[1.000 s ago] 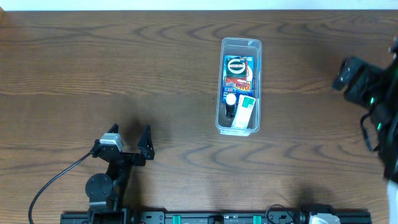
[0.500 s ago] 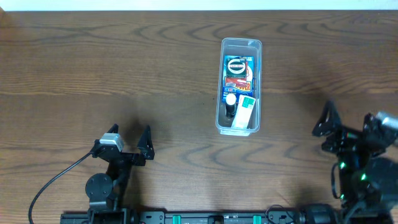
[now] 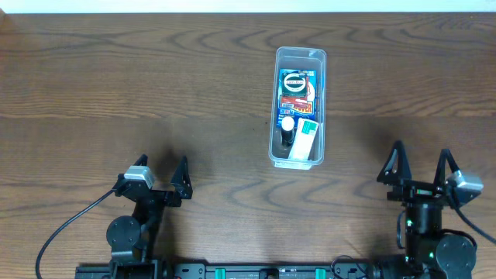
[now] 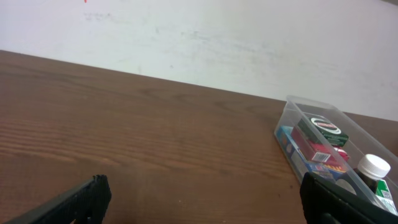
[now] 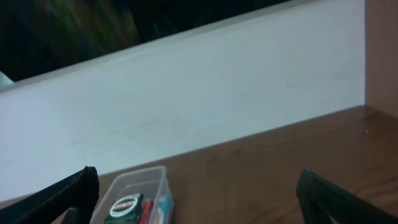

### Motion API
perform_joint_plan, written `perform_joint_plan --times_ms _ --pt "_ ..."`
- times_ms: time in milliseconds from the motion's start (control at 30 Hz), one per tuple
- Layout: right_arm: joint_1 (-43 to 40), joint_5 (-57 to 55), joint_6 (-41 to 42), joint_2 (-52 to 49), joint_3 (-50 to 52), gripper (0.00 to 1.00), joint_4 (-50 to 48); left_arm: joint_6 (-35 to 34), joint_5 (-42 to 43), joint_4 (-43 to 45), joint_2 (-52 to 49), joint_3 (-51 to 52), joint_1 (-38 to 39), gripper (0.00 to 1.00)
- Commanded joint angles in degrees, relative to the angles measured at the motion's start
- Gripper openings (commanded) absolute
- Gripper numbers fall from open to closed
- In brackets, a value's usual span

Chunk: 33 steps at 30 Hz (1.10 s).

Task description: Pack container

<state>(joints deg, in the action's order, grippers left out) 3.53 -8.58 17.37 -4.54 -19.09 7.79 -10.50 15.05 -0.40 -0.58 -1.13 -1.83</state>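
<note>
Overhead: one container (image 3: 301,53), right of centre; inside, one white-capped bottle (image 3: 287,123), one white-green box (image 3: 304,138). Two pincers at near edge: left gripper (image 3: 161,166), right gripper (image 3: 421,153), both spread wide, empty.
Left wrist: container far right.
Right wrist: container lower left.

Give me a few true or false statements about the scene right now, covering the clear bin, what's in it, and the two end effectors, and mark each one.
1. The container holds several items. True.
2. The left end effector and the right end effector are both open and hold nothing. True.
3. The white-capped bottle lies outside the container. False: the white-capped bottle is inside it, toward the end nearer the robot.
4. The right end effector is touching the container. False: it is well apart from it, with bare table between them.
</note>
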Motion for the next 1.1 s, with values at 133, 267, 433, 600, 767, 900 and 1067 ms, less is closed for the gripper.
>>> perform_joint_plan --times_ms 133,267,433,600,767,900,1067 --pt "0.68 0.48 -0.68 4.22 3.98 0.99 -2.01 -0.26 0.81 -2.12 0.35 0.90 -0.26 0.98" --pt "0.66 0.46 -0.70 4.22 4.70 0.99 -2.69 -0.26 0.81 -2.12 0.35 0.90 -0.26 0.98" --pt "0.66 0.48 -1.86 4.22 6.71 0.99 -3.93 -0.26 0.81 -2.12 0.35 0.90 -0.26 0.98" --pt "0.66 0.81 -4.42 4.22 9.88 0.99 -7.23 -0.26 0.81 -2.12 0.35 0.90 -0.26 0.98" --pt "0.66 1.53 -8.13 4.22 12.96 0.99 -10.54 -0.26 0.81 -2.12 0.35 0.90 -0.26 0.98" --pt "0.66 1.53 -8.59 4.24 15.13 0.99 -11.76 -0.26 0.81 -2.12 0.35 0.90 -0.26 0.98" --pt "0.66 1.53 -9.31 4.24 17.11 0.99 -12.11 -0.26 0.81 -2.12 0.35 0.90 -0.26 0.98"
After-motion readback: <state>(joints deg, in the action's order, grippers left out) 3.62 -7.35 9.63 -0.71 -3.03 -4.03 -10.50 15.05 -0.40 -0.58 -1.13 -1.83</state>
